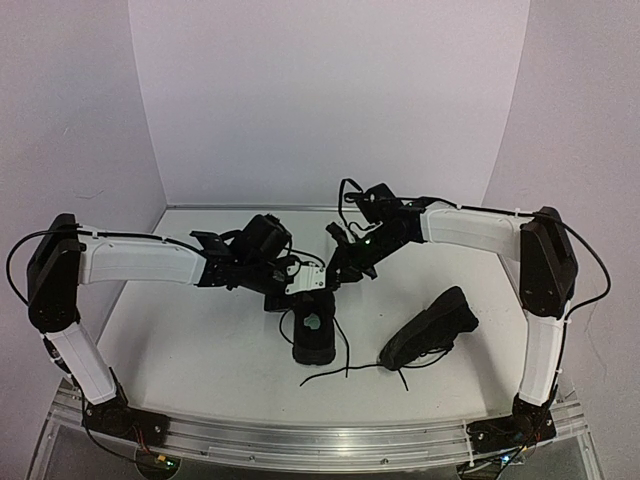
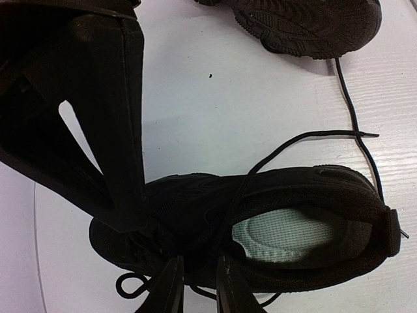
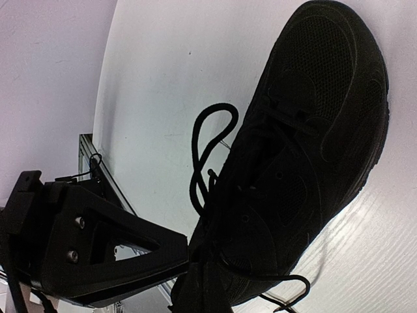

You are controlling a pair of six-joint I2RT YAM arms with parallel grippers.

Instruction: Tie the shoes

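Near shoe (image 2: 306, 195) forefoot partly hidden behind left gripper (image 2: 163, 244), far shoe (image 2: 306, 26) cut off by top edge

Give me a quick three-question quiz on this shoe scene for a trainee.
1. Fill in: the tipped shoe lies on the robot's ___ side.
2. Which shoe shows a pale insole? A: centre shoe; B: tipped shoe.
3. True or false: the two shoes touch each other.
Key: 1 right; 2 A; 3 false, bare table separates them.
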